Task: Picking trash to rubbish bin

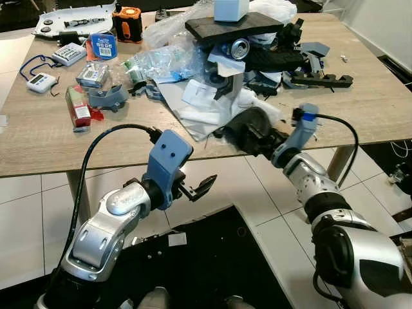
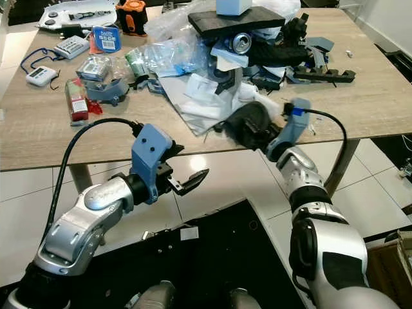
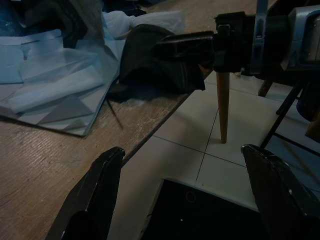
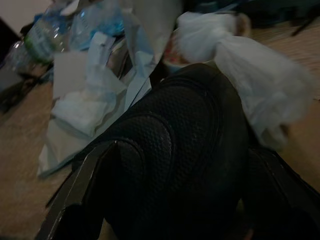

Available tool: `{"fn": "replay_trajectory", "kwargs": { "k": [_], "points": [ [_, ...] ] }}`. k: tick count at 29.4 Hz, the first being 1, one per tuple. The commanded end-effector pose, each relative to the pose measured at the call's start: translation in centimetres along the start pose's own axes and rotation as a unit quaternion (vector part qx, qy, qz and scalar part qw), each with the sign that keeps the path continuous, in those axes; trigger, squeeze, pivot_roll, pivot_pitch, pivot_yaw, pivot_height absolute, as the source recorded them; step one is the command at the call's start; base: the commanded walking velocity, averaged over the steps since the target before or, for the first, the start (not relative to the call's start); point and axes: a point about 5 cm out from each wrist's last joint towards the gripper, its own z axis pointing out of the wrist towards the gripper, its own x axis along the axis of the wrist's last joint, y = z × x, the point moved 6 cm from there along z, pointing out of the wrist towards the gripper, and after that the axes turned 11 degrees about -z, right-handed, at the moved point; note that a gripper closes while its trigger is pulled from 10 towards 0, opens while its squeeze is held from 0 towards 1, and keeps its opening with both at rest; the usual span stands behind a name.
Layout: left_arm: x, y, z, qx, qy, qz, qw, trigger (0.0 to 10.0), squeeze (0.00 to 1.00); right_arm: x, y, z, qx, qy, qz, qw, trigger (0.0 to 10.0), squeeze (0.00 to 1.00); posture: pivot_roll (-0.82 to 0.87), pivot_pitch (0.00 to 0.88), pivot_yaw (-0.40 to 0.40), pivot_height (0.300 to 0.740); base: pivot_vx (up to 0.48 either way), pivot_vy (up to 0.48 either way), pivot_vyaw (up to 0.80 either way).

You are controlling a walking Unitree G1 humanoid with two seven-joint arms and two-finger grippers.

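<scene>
Your right claw [image 1: 261,138] sits at the near edge of the surface [image 1: 38,138], fingers clamped on either side of the black textured pouch [image 1: 248,125]. In the right wrist view the pouch [image 4: 185,145] sits between both fingers [image 4: 75,200], touching them. The pouch lies on the surface edge, just beside the white plastic bag [image 4: 250,75] and the sheets of white paper [image 1: 196,109].

Your left claw [image 2: 193,179] is off the surface, over the white tiled floor [image 1: 26,219] in front of the near edge, to the left of the pouch. Fingers spread wide, nothing between them; the left wrist view shows both fingertips [image 3: 95,195] well apart with floor and a black mat [image 3: 200,215] between.

Behind the pouch is the trash heap: clear plastic bottles [image 1: 161,64], a drinks can [image 1: 239,47] lying on its side under a dark flat board [image 1: 235,27], and a light blue box [image 1: 232,9] on top of the board. Black plastic parts [image 1: 322,80] lie to the right of the heap.

Far left of the pouch: a red packet [image 1: 77,106], a grey curved part [image 1: 108,98], a white meter on a blue cord [image 1: 40,82], a blue tub [image 1: 103,46], and an orange-black tool [image 1: 127,24] near the far edge.
</scene>
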Motion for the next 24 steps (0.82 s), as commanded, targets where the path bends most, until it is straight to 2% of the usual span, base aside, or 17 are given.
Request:
{"fn": "replay_trajectory", "kwargs": {
  "k": [1, 2, 3, 5, 6, 7, 8, 17, 19, 24],
  "points": [
    [-0.3, 0.1, 0.1, -0.003, -0.004, -0.003, 1.0, 10.0, 0.0, -2.6, -0.6, -0.3, 0.013, -0.049, 0.004, 0.999, 9.6, 0.0, 0.36, 0.237, -0.022, 0.74, 0.0, 0.0, 0.0],
    [-0.3, 0.1, 0.1, -0.003, -0.004, -0.003, 1.0, 10.0, 0.0, -2.6, -0.6, -0.3, 0.01, -0.053, 0.005, 0.999, 9.3, 0.0, 0.36, 0.237, -0.022, 0.74, 0.0, 0.0, 0.0],
    [-0.3, 0.1, 0.1, -0.003, -0.004, -0.003, 1.0, 10.0, 0.0, -2.7, -0.5, -0.3, 0.006, -0.057, 0.006, 0.998, 6.9, 0.0, 0.36, 0.237, -0.022, 0.74, 0.0, 0.0, 0.0],
    [-0.3, 0.1, 0.1, -0.003, -0.004, -0.003, 1.0, 10.0, 0.0, -2.8, -0.4, -0.3, 0.001, -0.061, 0.005, 0.998, 6.9, 0.0, 0.36, 0.237, -0.022, 0.74, 0.0, 0.0, 0.0],
    [-0.3, 0.1, 0.1, -0.003, -0.004, -0.003, 1.0, 10.0, 0.0, -2.8, -0.2, -0.3, -0.008, -0.063, 0.009, 0.998, 3.0, 0.0, 0.36, 0.237, -0.022, 0.74, 0.0, 0.0, 0.0],
    [-0.3, 0.1, 0.2, -0.003, -0.004, -0.003, 1.0, 10.0, 0.0, -2.9, 0.0, -0.4, -0.013, -0.065, 0.011, 0.998, 3.0, 0.0, 0.36, 0.238, -0.023, 0.74, 0.0, 0.0, 0.0],
    [-0.3, 0.1, 0.2, -0.002, -0.004, -0.003, 1.0, 10.0, 0.0, -2.8, 0.2, -0.4, -0.021, -0.064, 0.015, 0.998, 0.0, 0.0, 0.36, 0.238, -0.023, 0.74, 0.0, 0.0, 0.0],
    [-0.3, 0.0, 0.2, -0.001, -0.004, -0.001, 1.0, 10.0, 0.0, -2.1, 1.1, -0.5, -0.046, -0.044, 0.042, 0.997, 0.0, 0.0, 0.36, 0.238, -0.023, 0.74, 0.0, 0.0, 0.0],
    [-0.3, 0.0, 0.2, 0.0, -0.003, 0.0, 1.0, 10.0, 0.0, -1.1, 1.8, -0.5, -0.065, -0.016, 0.087, 0.994, 0.0, 0.0, 0.36, 0.236, -0.022, 0.74, 0.0, 0.0, 0.0],
    [-0.3, -0.1, 0.2, 0.0, -0.003, 0.0, 1.0, 10.0, 0.0, 0.5, 2.7, -0.5, -0.083, 0.028, 0.148, 0.985, 0.0, 0.0, 0.36, 0.236, -0.022, 0.74, 0.0, 0.0, 0.0]
  ]
}}
